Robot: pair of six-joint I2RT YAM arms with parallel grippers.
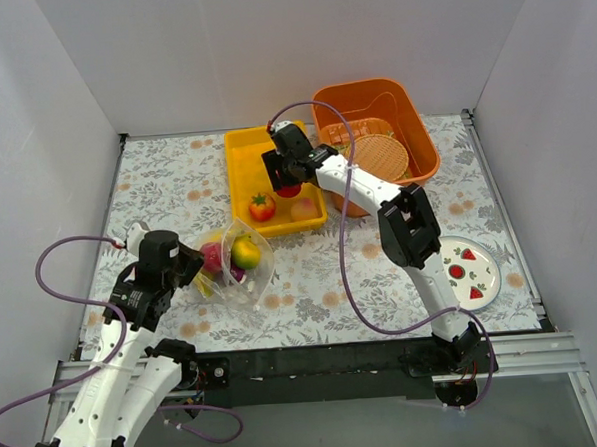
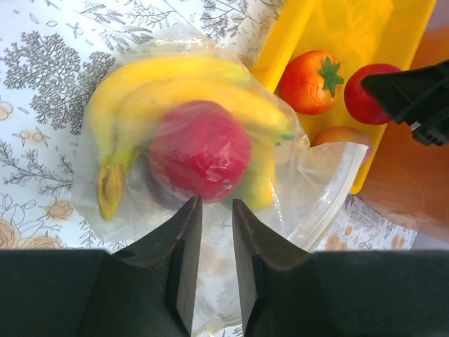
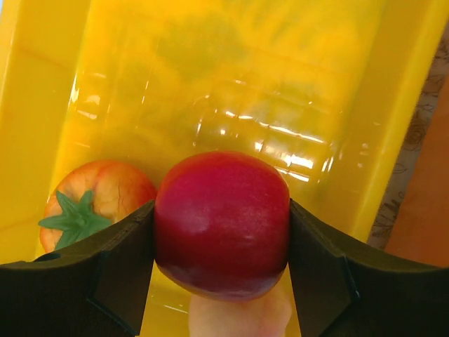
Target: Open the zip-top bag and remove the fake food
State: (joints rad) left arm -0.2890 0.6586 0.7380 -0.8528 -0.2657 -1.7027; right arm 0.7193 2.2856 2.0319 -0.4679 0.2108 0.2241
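The clear zip-top bag [image 1: 243,276] lies on the flowered cloth, its zip strip [image 2: 335,200] open toward the yellow tray [image 1: 237,152]. Inside it are a yellow banana bunch [image 2: 151,88], a red fruit [image 2: 200,149] and a green-yellow fruit [image 1: 246,252]. My left gripper [image 1: 189,265] is slightly open above the bag; the narrow gap at the left gripper [image 2: 216,210] is empty. My right gripper [image 1: 289,182] is shut on a dark red apple [image 3: 222,221] just above the tray [image 3: 231,84]. A tomato [image 3: 98,200] and a peach fruit [image 3: 238,317] lie in the tray.
An orange basket [image 1: 418,112] with a tan woven disc [image 1: 381,155] stands at the back right. A white plate with red marks [image 1: 481,274] sits at the right. White walls close in the table on three sides.
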